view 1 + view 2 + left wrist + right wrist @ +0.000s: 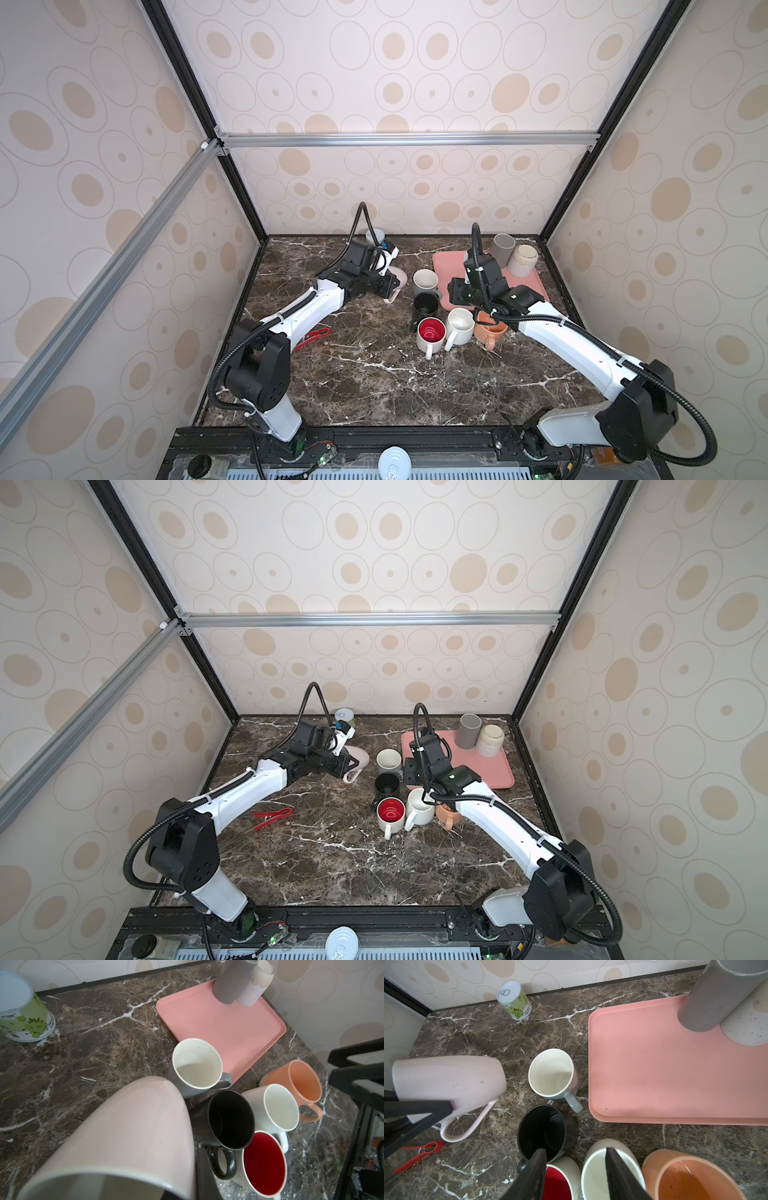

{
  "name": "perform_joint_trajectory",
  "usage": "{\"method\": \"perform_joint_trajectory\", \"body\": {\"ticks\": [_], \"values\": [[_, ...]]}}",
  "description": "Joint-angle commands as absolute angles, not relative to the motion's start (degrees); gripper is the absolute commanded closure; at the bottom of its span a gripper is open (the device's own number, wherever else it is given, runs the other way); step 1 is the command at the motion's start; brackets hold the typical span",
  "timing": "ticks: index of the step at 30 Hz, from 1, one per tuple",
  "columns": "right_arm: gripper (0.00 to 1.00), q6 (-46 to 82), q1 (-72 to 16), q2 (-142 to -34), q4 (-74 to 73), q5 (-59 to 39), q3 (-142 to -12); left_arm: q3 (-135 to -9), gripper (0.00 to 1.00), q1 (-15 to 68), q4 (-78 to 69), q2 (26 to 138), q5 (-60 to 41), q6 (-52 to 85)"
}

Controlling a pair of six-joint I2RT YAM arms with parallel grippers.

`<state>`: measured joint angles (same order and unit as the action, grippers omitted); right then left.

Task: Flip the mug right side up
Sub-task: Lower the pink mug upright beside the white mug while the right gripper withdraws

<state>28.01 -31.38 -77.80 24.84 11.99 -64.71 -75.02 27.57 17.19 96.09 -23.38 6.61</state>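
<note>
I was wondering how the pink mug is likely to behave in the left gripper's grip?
The pink mug looks glossy, so it may slip in the left gripper. It seems rigid ceramic, probably breakable if dropped. Sideways as it is, its round body would likely roll until the handle stops it.

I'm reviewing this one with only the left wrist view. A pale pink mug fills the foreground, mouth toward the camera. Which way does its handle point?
Observer: Toward the front of the table. In a top view the pale pink mug lies on its side, not upright, and its handle sticks out on the near side.
Operator: I see only a black edge of the other arm. Is the right pincer holding anything?
Observer: No. The right wrist view shows the right pincer open and empty, hanging above the white mug and the black mug.
</note>
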Motion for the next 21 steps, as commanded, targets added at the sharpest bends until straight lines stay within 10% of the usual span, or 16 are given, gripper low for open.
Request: {"method": "perform_joint_trajectory", "body": {"ticks": [1,21], "values": [[0.5,28.1,-31.2,-77.3,28.0,14.2,-64.7,-81.5,1.0,28.7,21.2,98.9,-17.3,0.0],[0.49,28.4,-31.2,-75.0,30.1,18.9,-61.6,-97.5,1.0,33.6,31.9,115.1,-10.3,-5.1]]}}
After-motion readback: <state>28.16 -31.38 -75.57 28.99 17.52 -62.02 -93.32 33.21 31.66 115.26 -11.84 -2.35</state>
